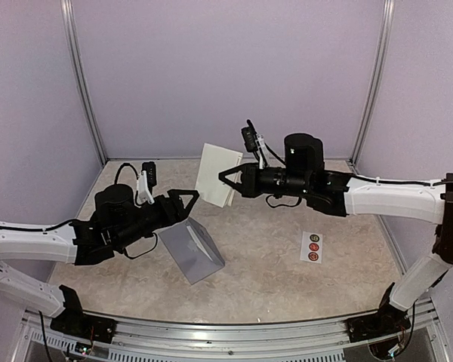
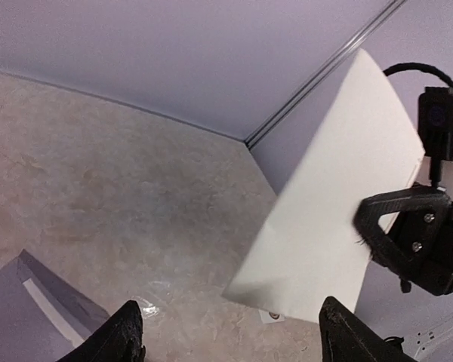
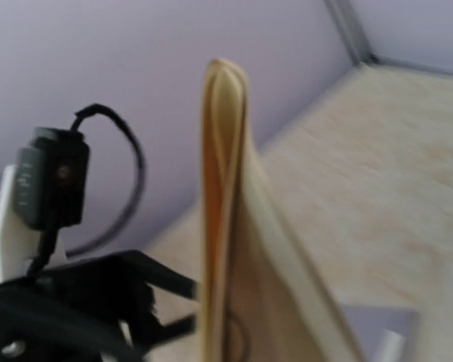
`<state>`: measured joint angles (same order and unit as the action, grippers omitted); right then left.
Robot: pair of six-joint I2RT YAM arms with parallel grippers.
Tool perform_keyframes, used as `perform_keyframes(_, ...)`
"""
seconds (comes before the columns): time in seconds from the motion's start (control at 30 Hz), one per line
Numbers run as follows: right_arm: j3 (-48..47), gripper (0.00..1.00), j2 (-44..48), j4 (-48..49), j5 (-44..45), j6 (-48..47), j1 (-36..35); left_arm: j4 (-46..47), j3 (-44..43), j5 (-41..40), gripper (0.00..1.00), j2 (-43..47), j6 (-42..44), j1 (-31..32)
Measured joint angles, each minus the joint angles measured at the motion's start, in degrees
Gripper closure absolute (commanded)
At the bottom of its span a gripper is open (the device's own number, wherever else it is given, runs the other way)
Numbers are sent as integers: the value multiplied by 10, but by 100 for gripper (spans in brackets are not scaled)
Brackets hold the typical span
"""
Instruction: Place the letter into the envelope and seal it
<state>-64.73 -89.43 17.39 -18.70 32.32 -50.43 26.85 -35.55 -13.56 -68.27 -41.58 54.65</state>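
Observation:
The letter (image 1: 217, 175), a folded white sheet, hangs in the air above the back of the table, and my right gripper (image 1: 228, 179) is shut on its right edge. In the left wrist view the letter (image 2: 332, 204) fills the right side, with a right finger (image 2: 396, 219) pressed on it. The right wrist view shows the letter (image 3: 223, 188) edge-on. The grey-blue envelope (image 1: 190, 249) lies flat on the table, flap side away from the left arm. My left gripper (image 1: 185, 202) hovers open well above its far corner, nothing between its fingers (image 2: 128, 332). A corner of the envelope (image 2: 30, 317) shows at lower left.
A small white strip with round stickers (image 1: 312, 246) lies on the table to the right of the envelope, under the right arm. Purple walls with metal posts (image 1: 83, 83) close in the back and sides.

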Motion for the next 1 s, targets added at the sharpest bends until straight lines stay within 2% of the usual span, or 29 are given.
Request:
perform_keyframes(0.17,-115,100,-56,-171,20,-71,2,-95,69,22,20,17,-75,-56)
perform_keyframes(0.43,-247,100,-198,-357,32,-122,-18,-141,119,78,23,3,-146,-97)
perform_keyframes(0.67,-337,100,-291,-456,38,-145,-23,-136,119,132,26,-75,-162,-104)
perform_keyframes(1.0,-411,100,-344,-544,86,-164,-23,-113,110,148,30,-136,-164,-111)
